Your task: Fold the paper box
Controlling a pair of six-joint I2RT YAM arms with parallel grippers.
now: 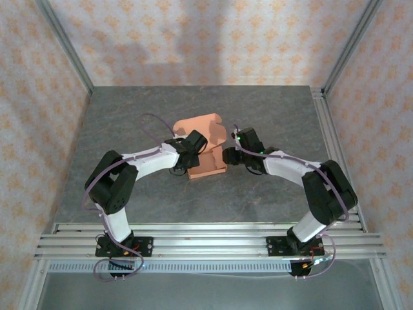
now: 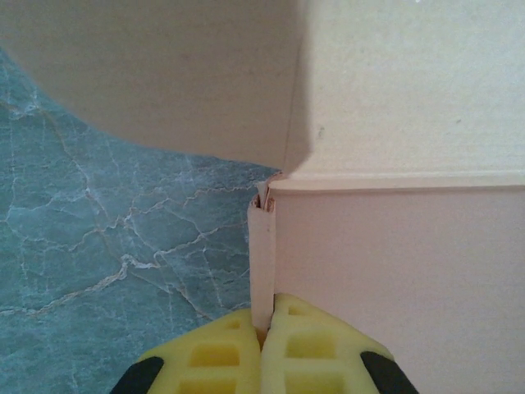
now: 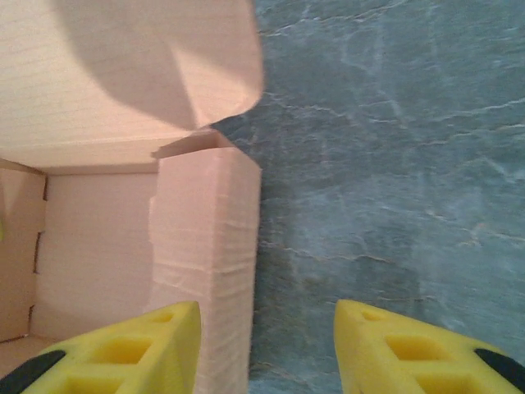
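Salmon-orange paper box [image 1: 205, 145] sits on the grey tabletop [image 1: 129, 129] between the two tools. It is partly formed, and its lid flap [image 1: 201, 126] stands raised beyond them.

The left tool [image 2: 267, 332] has its yellow pads pressed together on the box's left side wall [image 2: 261, 263]. The thin card runs straight ahead from the pads to the corner, with bare tabletop to their left and the box floor to their right.

The right tool [image 3: 267, 316] stands partly open, astride the right side wall [image 3: 209, 263]. That wall rises just beside the left pad [image 3: 156, 345], which is inside the box. The right pad [image 3: 394, 345] is apart from the wall, over bare tabletop, so this tool grips nothing yet.

The likely risk is on the right. If the pads close off-centre, they could crease or buckle the already wrinkled wall instead of folding it along its score. On the left, any pull while the card is pinched could tear the corner or drag the whole box across the tabletop. The unsupported lid flap might also sag into the box.
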